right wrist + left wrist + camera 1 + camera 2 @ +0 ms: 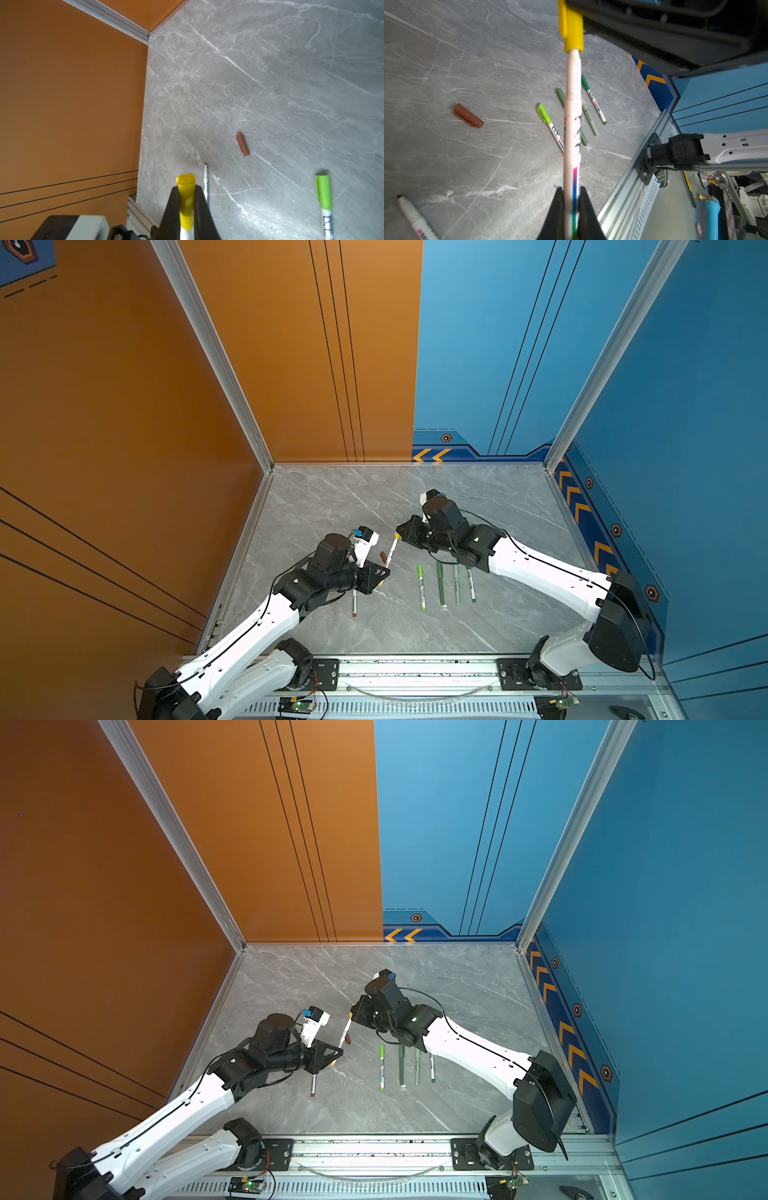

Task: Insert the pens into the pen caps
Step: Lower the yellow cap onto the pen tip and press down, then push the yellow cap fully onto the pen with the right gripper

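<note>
Jaws on pen (572,128), nib inside yellow cap (573,31)

Six pens (421,587); one loose brown cap (468,115); one yellow cap (572,31); two robot arms (540,572).

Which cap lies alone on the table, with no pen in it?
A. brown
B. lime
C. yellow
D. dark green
A: the brown cap lies loose on the table, while the right pincer holds the yellow cap.
</note>
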{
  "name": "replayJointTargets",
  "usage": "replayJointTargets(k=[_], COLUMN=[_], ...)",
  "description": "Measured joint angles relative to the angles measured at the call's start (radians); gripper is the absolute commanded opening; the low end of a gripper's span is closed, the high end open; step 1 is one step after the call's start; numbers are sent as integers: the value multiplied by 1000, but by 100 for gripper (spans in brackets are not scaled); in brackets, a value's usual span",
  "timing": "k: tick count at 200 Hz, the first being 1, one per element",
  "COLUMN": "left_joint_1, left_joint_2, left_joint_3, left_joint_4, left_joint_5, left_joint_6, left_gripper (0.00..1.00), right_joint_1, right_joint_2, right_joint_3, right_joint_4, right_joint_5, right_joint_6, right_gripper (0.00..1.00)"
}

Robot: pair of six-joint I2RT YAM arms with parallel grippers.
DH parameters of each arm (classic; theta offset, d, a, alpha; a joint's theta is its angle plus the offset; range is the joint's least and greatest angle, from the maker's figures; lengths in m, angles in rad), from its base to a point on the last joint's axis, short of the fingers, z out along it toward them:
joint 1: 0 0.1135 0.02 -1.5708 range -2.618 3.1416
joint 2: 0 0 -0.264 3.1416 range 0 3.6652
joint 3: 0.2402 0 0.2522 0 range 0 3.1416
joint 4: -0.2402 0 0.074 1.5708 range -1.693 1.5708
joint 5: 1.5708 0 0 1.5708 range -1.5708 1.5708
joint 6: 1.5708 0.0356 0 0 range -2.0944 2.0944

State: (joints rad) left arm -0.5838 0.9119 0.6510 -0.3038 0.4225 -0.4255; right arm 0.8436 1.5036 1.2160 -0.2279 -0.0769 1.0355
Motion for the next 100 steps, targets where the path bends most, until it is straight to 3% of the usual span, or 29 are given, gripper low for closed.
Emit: replayJointTargets(k=[100], left_joint_1=[0], left_joint_2=[0], left_joint_3=[8], left_joint_4=[-3], left_joint_5=[-8], left_joint_6=[-1], left_gripper=[0], right_joint_1=[47], right_joint_2=[-2], right_joint_3=[-3], right_joint_4=[-7], right_joint_5=[-6], right_joint_6=[-11], right_gripper=[0])
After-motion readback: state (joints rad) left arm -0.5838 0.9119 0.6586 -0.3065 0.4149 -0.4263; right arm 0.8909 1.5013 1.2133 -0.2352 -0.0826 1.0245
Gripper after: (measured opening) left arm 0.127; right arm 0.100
